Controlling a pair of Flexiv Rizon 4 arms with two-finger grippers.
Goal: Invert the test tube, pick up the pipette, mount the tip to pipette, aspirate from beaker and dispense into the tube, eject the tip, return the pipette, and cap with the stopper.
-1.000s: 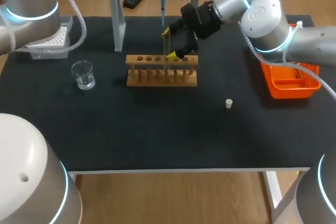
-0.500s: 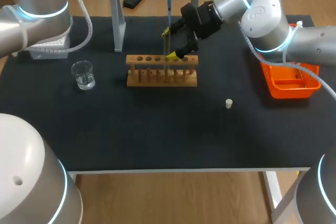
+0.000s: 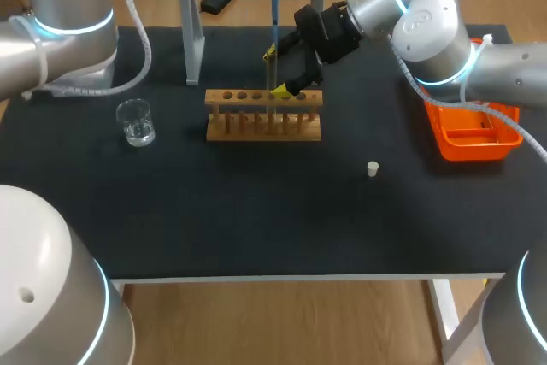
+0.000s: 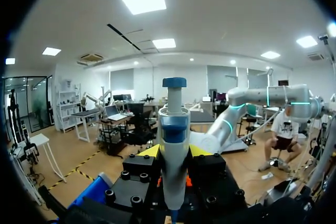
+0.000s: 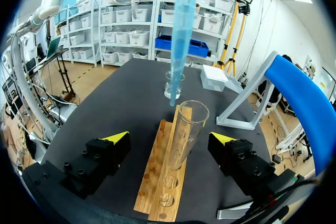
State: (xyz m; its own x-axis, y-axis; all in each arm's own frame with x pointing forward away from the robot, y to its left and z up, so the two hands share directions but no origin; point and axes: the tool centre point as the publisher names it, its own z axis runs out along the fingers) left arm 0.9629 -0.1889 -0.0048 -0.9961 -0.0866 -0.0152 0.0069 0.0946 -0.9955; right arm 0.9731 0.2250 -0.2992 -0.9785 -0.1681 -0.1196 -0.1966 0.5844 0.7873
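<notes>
Upright pipette (image 4: pixel 173 145) clamped in left fingers (image 4: pixel 149 151) — its blue tip (image 5: pixel 181 35) near test tube (image 5: pixel 186 135) mouth, tube standing in wooden rack (image 5: pixel 155 192), right fingers (image 5: pixel 116 139) wide apart — not touching it.

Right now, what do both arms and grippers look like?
The left arm and right arm are silver-grey rounded links with glowing cyan rings at the joints and pale ribbed hoses alongside. The left gripper and right gripper have black blocky bodies with bolt heads and bright yellow tips.

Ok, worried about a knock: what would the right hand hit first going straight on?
Likely the test tube, upright in the rack between the open fingers of the right hand; how near is unclear.
</notes>
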